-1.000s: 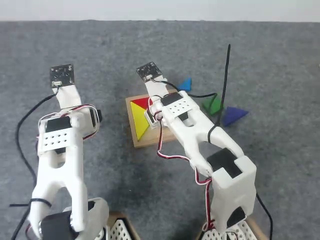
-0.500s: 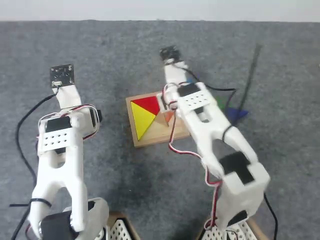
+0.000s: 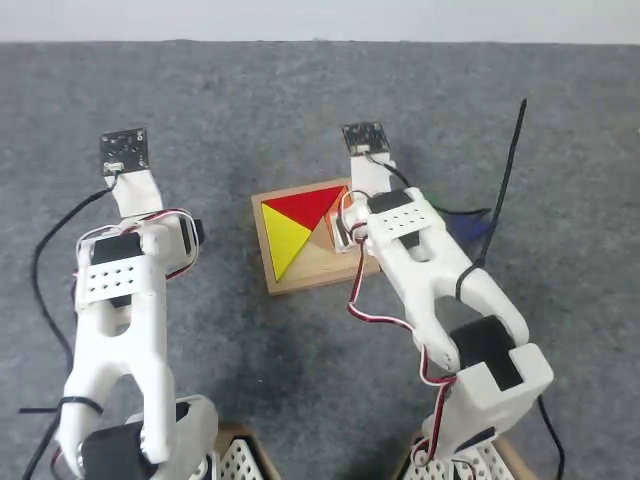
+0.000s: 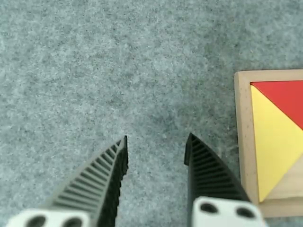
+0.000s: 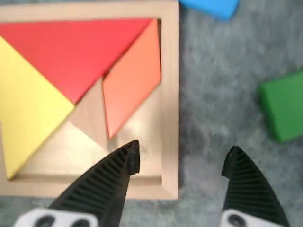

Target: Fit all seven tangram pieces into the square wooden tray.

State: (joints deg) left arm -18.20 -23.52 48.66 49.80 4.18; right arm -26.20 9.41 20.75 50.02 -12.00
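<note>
The square wooden tray (image 3: 300, 282) lies between my two arms. A red triangle (image 5: 80, 47), a yellow triangle (image 5: 28, 113) and an orange parallelogram (image 5: 132, 80) lie flat inside the tray (image 5: 170, 94). My right gripper (image 5: 184, 153) hangs open with nothing in it above the tray's right rim, near the orange piece. A blue piece (image 5: 210, 7) and a green piece (image 5: 284, 111) rest on the carpet beside the tray. My left gripper (image 4: 156, 142) is open over bare carpet, to the left of the tray (image 4: 244, 142).
Grey carpet covers the whole table. A dark blue triangle (image 3: 470, 228) lies right of the right arm (image 3: 405, 225), and a black cable (image 3: 505, 170) rises there. The left arm (image 3: 120, 270) stands well left of the tray.
The right arm swung from above the tray's middle to its right edge. The orange parallelogram now shows lying in the tray. The left arm has not moved.
</note>
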